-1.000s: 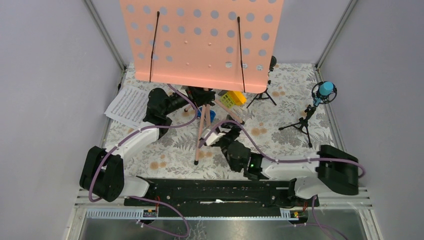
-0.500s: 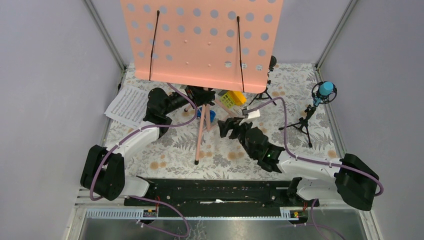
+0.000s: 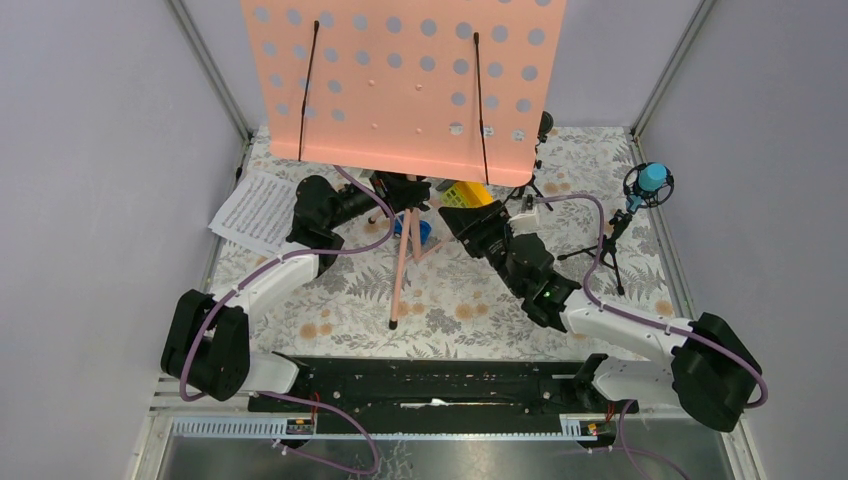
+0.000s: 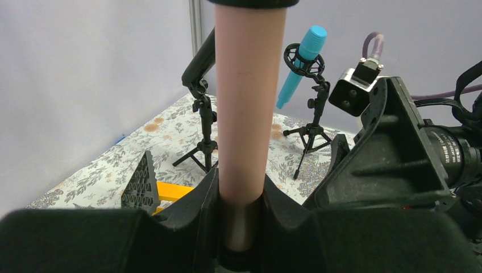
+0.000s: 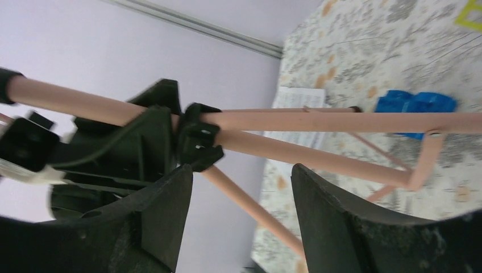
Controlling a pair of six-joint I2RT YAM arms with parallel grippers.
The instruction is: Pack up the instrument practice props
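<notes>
No words or numbers can be read — the sheet-music page (image 3: 255,212) shows only blurred notation.

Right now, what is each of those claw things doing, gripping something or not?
Left end effector: closed on the pink music stand.
Right end effector: open, holding nothing.

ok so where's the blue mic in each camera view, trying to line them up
top external: the blue mic stands at the far right, a little above mid-height.
left wrist: upper middle-right, tilted, just right of the pink pole.
right wrist: not in it.
Shared landmark: the pink music stand. Its pole fills the centre of the left wrist view, and its tubes cross the right wrist view.
</notes>
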